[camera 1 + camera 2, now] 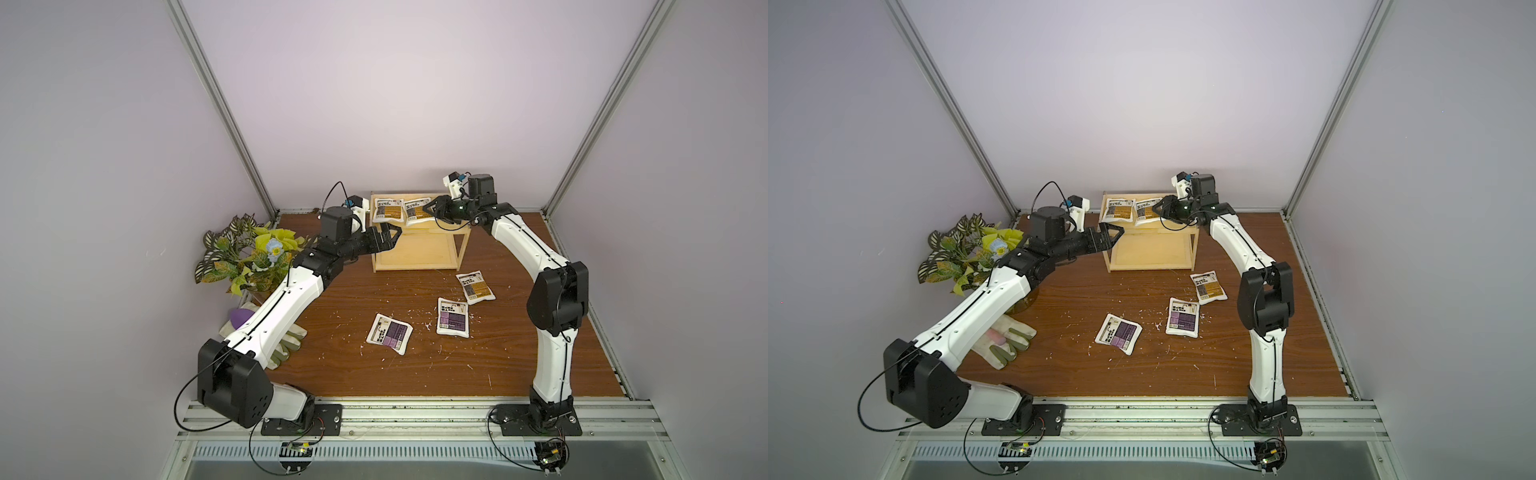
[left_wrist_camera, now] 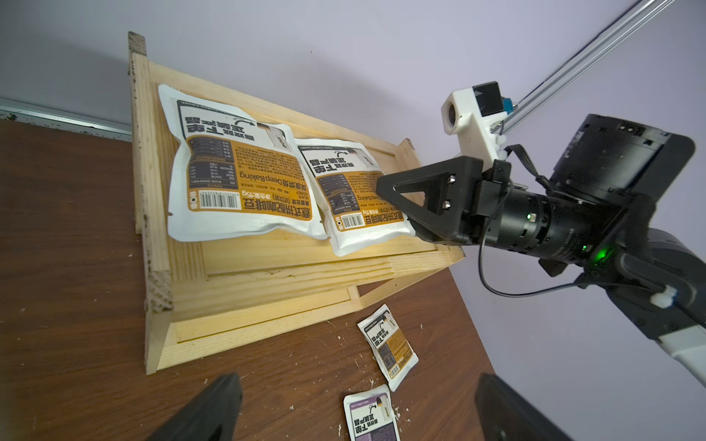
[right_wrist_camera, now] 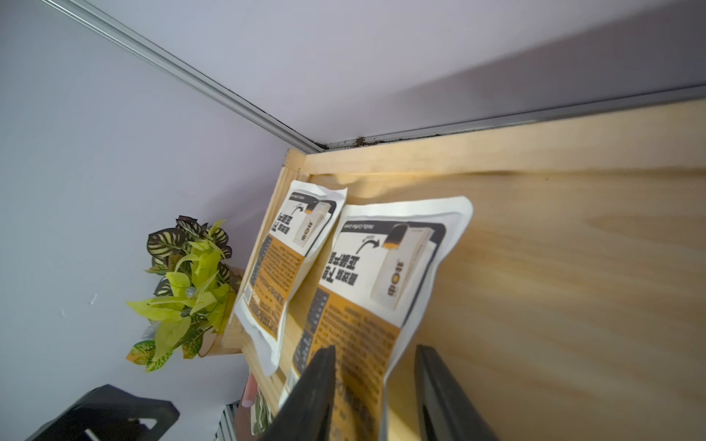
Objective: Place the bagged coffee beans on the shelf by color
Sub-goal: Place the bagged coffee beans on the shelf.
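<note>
Placement is seemingly finishing on the upper board of the shelf (image 1: 415,253): the right gripper (image 3: 375,348), jaws parted, is straddling the second orange pouch (image 1: 417,212), the left gripper (image 1: 395,229) is hovering with fingers spread, and backing out cleanly toward the third orange pouch (image 1: 476,286) is looking next.

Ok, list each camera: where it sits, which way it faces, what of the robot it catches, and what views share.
Both top views: high over the front, looking down at the table and shelf; both arms show.
Left wrist: beside the shelf, facing its two orange pouches; left fingers, right gripper show.
Right wrist: over the upper board, facing the plant; right fingers show.
Shared: both wrist views hold those pouches.
</note>
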